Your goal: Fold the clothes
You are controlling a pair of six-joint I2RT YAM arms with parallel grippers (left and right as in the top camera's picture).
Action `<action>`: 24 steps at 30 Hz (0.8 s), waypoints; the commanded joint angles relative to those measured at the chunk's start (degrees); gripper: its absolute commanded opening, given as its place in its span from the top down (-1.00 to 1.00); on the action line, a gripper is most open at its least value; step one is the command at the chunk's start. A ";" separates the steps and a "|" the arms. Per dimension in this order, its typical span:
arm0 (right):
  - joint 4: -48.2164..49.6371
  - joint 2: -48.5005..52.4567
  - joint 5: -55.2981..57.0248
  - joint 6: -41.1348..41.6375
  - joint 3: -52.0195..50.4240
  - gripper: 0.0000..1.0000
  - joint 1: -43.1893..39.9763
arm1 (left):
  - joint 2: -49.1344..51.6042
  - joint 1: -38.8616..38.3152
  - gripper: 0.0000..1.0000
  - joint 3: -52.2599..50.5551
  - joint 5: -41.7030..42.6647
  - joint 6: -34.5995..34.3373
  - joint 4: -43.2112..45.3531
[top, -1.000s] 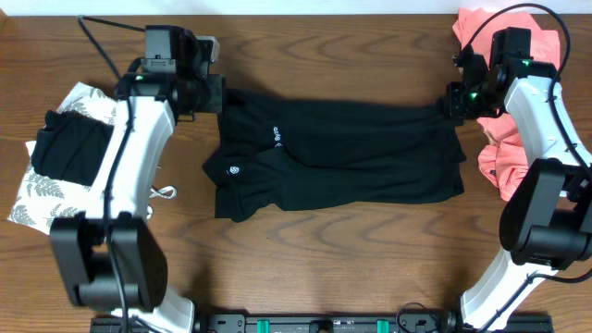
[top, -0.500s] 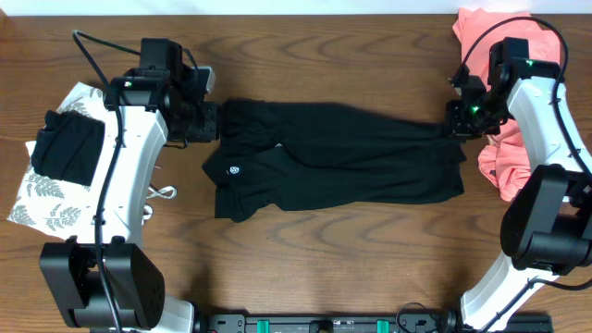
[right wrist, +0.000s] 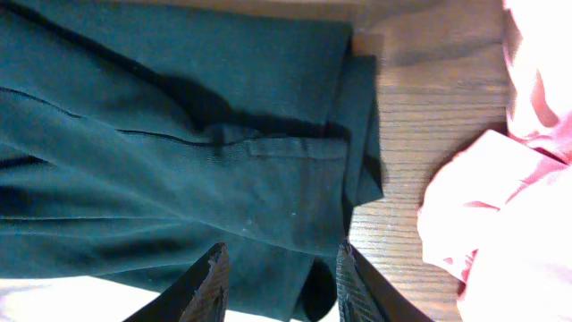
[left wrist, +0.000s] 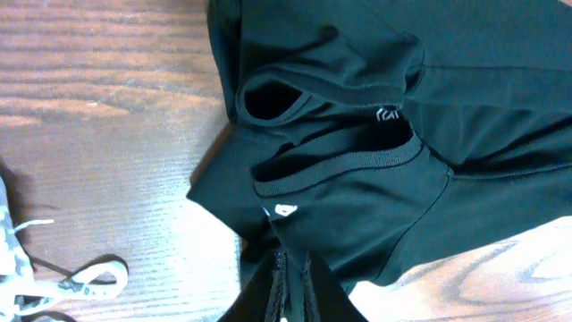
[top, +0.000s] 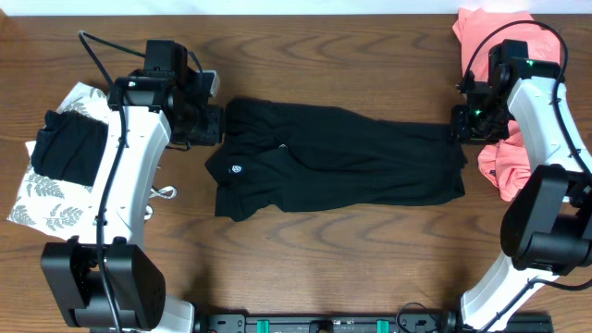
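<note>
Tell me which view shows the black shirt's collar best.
Left wrist: the ribbed collar is close, its edges clear. Overhead shows the whole black shirt but the collar tiny; right wrist shows only its far end.

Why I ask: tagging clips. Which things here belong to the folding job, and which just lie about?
Job: black shirt; pink clothes; black garment; leaf-print cloth.
Lying about: wooden table.
</note>
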 commanded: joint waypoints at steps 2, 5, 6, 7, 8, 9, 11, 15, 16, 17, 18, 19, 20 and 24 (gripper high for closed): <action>0.09 -1.64 1.92 2.19 0.07 0.17 0.20 | -0.02 -0.20 0.75 -0.02 -0.28 0.37 1.60; 0.55 -1.64 -0.59 2.78 0.07 0.10 0.22 | 1.01 -0.31 0.54 -2.32 -0.20 0.33 5.51; 0.94 -1.64 -2.27 2.80 0.07 0.04 0.22 | 1.68 -0.31 0.45 -3.30 0.22 0.31 7.28; 1.42 -1.64 -4.31 2.78 0.07 -0.02 0.22 | 2.49 -0.31 0.35 -4.00 0.92 0.33 8.72; 2.03 -1.64 -6.78 2.78 0.07 -0.08 0.22 | 3.50 -0.31 0.30 -4.55 1.62 0.31 10.19; 2.56 -1.64 -8.44 2.78 0.07 -0.19 0.28 | 4.35 -0.31 0.24 -4.85 1.79 0.33 11.28; 3.48 -1.64 -10.69 2.78 0.07 -0.34 0.66 | 6.73 -0.31 0.18 -5.09 1.86 0.35 13.73; 4.39 -1.64 -11.54 2.75 0.07 -0.43 1.95 | 11.21 -0.31 0.03 -5.09 1.86 0.35 19.63; 4.50 -1.64 -11.56 2.75 0.07 -0.43 2.14 | 12.13 -0.31 -0.02 -5.09 1.84 0.37 20.59; 4.61 -1.64 -11.54 2.75 0.07 -0.43 2.34 | 13.29 -0.31 -0.04 -5.09 1.86 0.37 21.62; 4.70 -1.64 -11.56 2.75 0.07 -0.43 2.49 | 14.25 -0.31 -0.05 -5.09 1.86 0.37 22.27; 4.76 -1.64 -11.56 2.75 0.07 -0.43 2.67 | 15.19 -0.31 -0.05 -5.09 1.86 0.37 22.86; 4.87 -1.64 -11.56 2.75 0.07 -0.43 2.82 | 16.11 -0.31 -0.04 -5.09 1.86 0.35 23.37; 5.31 -1.64 -11.56 2.75 0.07 -0.43 2.89 | 17.42 -0.31 0.29 -5.09 1.86 0.37 23.98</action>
